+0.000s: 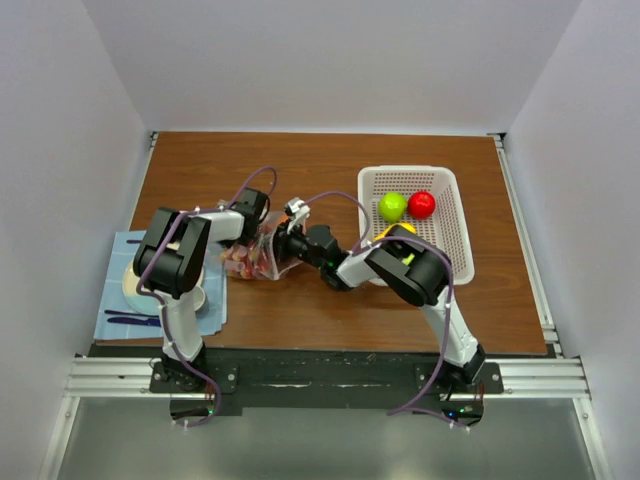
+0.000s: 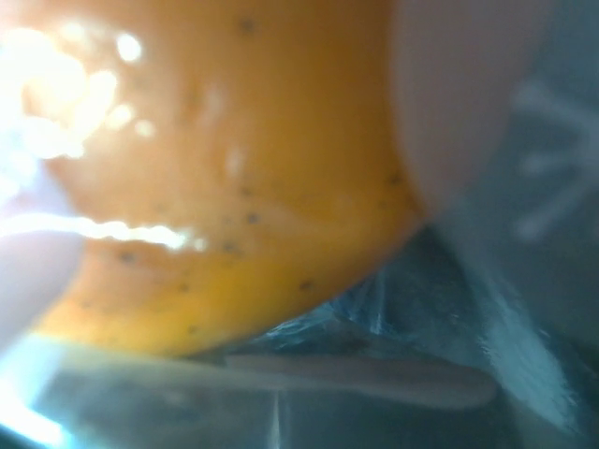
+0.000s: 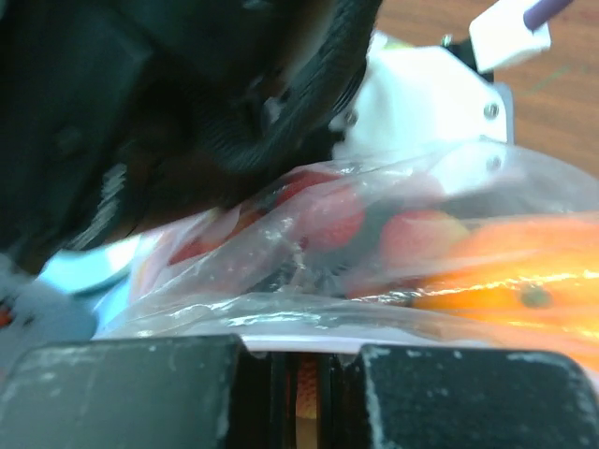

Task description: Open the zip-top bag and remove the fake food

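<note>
Top view: located zip-top bag on the table, left of centre, bunched and standing up between both end effectors. Placed left gripper at its far edge and right gripper at its right edge, touching on both counts, so no nearer arm to name. Judged the bag's long axis as roughly left-right; mouth side not certain from here. Noted fake food inside as reddish lumps. Counted green apple and red apple lying in white mesh basket, well apart to the right. Left wrist: saw only a glossy, speckled orange piece pressed close behind clear crinkled film. Made out no fingers, but took the left gripper as clamped shut, apparently on the bag wall. Logged a pale long ridge low in view, possibly the zip strip; cannot tell. Right wrist: found matte black pads almost together, a fold of film pinched in the slit; read as closed on the bag's edge. Saw red rounded pieces and the orange piece behind wrinkled, shiny plastic, just beyond the pads. Expect the coming move to hinge on parting the two held edges, across the long axis.
</note>
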Action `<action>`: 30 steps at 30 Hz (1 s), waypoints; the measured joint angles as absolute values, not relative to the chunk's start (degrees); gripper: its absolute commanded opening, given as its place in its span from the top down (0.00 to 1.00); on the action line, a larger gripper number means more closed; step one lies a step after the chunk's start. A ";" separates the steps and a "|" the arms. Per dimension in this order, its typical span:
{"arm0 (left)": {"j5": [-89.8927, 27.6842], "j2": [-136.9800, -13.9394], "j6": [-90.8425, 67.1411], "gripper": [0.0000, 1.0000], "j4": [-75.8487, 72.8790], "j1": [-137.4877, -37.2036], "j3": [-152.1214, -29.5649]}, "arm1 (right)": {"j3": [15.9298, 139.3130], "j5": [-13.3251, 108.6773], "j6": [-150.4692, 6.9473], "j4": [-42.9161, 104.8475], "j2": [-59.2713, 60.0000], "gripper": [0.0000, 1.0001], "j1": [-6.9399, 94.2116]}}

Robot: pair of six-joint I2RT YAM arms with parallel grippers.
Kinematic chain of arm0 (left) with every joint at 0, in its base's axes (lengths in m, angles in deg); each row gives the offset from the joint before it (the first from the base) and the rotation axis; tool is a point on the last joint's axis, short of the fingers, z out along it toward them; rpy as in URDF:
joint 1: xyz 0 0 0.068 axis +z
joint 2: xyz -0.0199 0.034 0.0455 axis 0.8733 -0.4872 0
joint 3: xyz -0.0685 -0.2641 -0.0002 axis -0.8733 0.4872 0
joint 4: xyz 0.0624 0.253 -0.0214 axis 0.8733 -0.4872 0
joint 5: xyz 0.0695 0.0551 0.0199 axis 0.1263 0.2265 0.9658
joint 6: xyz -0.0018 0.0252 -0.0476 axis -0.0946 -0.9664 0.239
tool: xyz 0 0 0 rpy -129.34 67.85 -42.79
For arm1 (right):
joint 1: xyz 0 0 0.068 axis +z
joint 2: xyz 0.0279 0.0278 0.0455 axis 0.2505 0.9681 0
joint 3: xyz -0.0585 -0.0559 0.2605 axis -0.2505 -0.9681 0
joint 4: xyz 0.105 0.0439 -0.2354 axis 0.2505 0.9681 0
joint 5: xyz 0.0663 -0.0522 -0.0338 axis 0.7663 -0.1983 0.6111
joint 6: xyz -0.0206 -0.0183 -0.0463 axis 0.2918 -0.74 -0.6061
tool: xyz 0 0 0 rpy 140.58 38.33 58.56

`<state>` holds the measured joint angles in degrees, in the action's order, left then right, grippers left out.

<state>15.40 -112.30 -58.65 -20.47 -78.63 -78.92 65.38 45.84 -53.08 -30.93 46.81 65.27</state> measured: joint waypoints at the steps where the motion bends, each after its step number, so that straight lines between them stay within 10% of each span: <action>1: 15.51 -112.32 -58.72 1.00 -20.43 -78.67 -78.88 | 63.53 45.75 -53.04 -30.77 45.17 1.00 65.29; 12: 16.47 -112.80 -60.20 1.00 -20.30 -79.00 -79.12 | 43.72 40.96 -56.01 -21.97 18.20 1.00 65.45; 30: 16.51 -113.02 -60.79 1.00 -21.00 -79.00 -79.23 | 52.14 21.99 -72.49 11.04 -7.18 1.00 62.26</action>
<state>16.51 -113.02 -60.79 -21.00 -79.00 -79.23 52.14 21.99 -72.49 11.04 -7.18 62.26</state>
